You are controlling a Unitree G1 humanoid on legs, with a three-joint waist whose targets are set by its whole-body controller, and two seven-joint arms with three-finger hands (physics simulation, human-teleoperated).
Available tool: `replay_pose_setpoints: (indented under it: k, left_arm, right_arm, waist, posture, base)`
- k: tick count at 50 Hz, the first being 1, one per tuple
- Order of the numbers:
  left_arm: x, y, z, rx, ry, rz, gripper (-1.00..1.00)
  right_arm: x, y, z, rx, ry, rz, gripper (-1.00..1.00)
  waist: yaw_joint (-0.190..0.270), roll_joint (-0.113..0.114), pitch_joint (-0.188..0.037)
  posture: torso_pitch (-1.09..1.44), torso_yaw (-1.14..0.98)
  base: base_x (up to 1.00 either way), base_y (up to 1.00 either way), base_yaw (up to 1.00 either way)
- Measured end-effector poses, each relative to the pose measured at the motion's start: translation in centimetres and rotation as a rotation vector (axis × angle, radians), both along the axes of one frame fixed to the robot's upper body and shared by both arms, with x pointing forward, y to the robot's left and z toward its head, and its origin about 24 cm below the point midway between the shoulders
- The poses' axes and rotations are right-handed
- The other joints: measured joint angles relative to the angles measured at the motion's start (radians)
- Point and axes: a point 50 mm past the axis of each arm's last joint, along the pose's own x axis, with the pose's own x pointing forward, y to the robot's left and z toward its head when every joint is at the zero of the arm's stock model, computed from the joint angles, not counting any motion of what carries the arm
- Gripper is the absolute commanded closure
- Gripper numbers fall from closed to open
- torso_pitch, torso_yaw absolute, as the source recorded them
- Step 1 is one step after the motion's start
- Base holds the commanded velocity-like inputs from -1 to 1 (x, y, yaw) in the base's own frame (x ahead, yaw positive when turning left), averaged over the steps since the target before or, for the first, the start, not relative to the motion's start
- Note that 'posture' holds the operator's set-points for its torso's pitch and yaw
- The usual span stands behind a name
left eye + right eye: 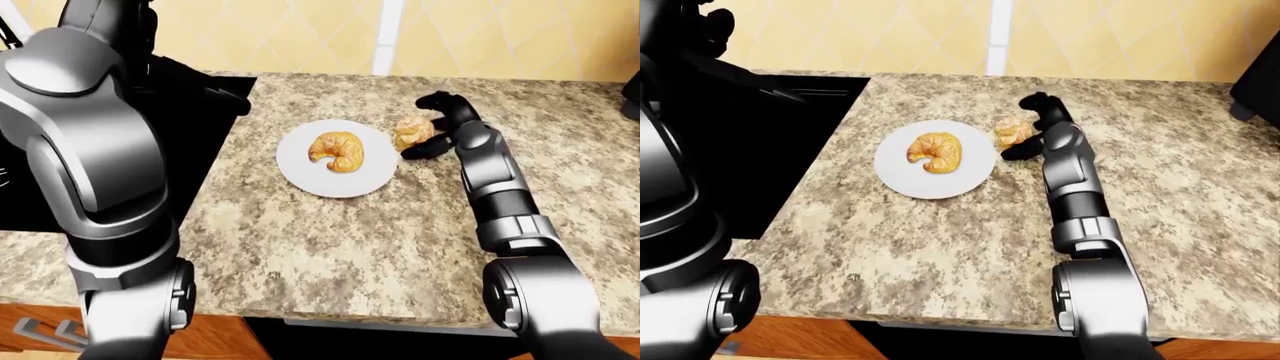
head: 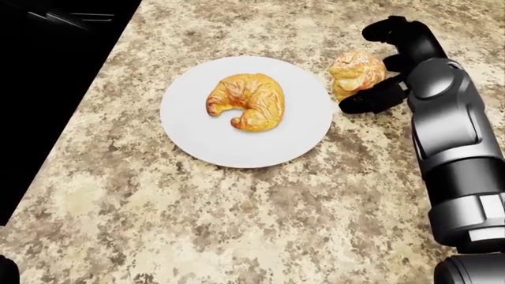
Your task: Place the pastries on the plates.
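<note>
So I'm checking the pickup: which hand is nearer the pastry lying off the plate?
Right. The right hand has fingers around the pastry; the left hand is only partly visible, its arm raised far left.

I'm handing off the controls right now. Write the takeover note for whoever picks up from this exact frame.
Right hand: open, fingers curled around the loose pastry, one finger above it and one below in the head view; no firm grasp visible.
Left hand: partly in view at the end of the left arm, raised at the left of the left-eye view.
Done: the croissant lies on the white plate.
Left: the loose pastry sits on the granite counter just right of the plate's rim. No second plate is in view, so find one, then close, lift and place.
</note>
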Motion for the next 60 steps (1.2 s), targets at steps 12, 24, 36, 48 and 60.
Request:
replay_pose_setpoints:
  k: [12, 24, 36, 48, 60]
  left_arm:
    - [-0.3, 0.1, 0.0, 0.000, -0.005, 0.002, -1.00]
    - [-0.5, 0.3, -0.1, -0.002, -0.006, 0.010, -1.00]
    - [-0.3, 0.1, 0.1, -0.001, -0.005, 0.007, -1.00]
    - [-0.6, 0.4, 0.1, -0.003, -0.012, 0.016, -1.00]
    - [-1.4, 0.4, -1.2, -0.039, -0.018, 0.028, -1.00]
  right_arm:
    - [0.0, 0.3, -0.1, -0.006, -0.020, 0.004, -0.11]
    - [0.1, 0.2, 0.4, -0.006, -0.050, -0.015, 0.33]
    - [0.1, -0.5, 1.8, 0.028, -0.086, -0.051, 1.00]
    - [-1.2, -1.2, 5.9, 0.077, -0.199, -0.084, 1.00]
    - [-7.5, -0.6, 11.7, 0.403, -0.385, -0.066, 1.00]
  waist:
    - [0.000, -0.001, -0.002]
    - [0.000, -0.002, -0.004]
    - [0.003, 0.001, 0.005]
    - [0.003, -0.004, 0.007]
    - [0.013, -0.010, 0.015]
  posture:
    - [0.00, 0.00]
    - [0.00, 0.00]
    - [0.00, 0.00]
    - [0.00, 0.00]
    - [0.00, 0.00]
  base:
    - [0.00, 0.00, 0.00]
    - [0.00, 0.00, 0.00]
    - [0.00, 0.00, 0.00]
    - [0.00, 0.00, 0.00]
    - [0.00, 0.00, 0.00]
